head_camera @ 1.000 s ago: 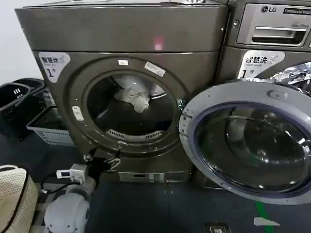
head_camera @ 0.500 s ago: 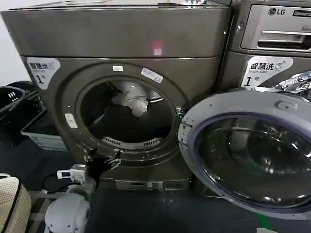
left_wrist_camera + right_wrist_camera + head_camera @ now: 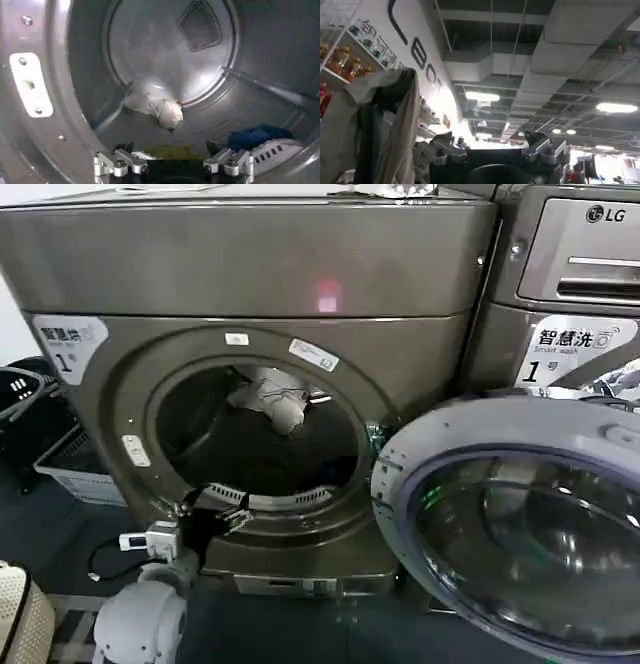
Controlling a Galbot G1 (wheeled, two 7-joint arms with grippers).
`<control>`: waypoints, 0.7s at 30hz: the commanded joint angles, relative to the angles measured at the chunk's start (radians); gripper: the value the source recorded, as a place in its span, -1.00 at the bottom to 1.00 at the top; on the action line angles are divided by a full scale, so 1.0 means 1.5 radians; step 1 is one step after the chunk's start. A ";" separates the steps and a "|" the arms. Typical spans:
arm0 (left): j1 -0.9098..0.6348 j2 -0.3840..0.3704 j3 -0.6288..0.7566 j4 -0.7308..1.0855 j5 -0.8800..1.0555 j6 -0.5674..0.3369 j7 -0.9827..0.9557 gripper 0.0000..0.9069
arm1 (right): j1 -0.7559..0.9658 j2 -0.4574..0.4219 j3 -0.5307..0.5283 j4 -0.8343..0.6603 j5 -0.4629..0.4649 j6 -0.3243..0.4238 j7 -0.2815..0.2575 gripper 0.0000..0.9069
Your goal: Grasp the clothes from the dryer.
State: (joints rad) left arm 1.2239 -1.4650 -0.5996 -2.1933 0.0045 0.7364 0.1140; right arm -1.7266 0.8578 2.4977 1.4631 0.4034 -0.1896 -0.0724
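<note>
The left gripper (image 3: 172,161), jaws spread, is held at the dryer (image 3: 250,274) mouth; the clothes (image 3: 167,151) are half hidden between them.

The right gripper (image 3: 492,150), jaws spread, is pointed at the ceiling.

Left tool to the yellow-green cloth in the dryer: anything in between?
Nothing visible. The dryer door stands open to the side. The left tool sits at the porthole's lower rim, open, with the clothes just ahead. The white bundle lies deeper, the blue piece off to one side.

Dryer (image 3: 250,274): bronze-grey front-loader, porthole open, door swung right. Clothes (image 3: 167,151): yellow-green fabric, limp on the drum floor near the front rim, partly hidden.
</note>
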 commanded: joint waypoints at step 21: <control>-0.006 0.000 0.003 0.010 0.008 0.033 -0.004 1.00 | 0.000 0.009 -0.004 0.007 -0.002 0.006 -0.006 1.00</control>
State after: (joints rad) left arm 1.2164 -1.4659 -0.5960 -2.1806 0.0159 0.7364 0.1085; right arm -1.7267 0.8698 2.4917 1.4713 0.4015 -0.1831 -0.0800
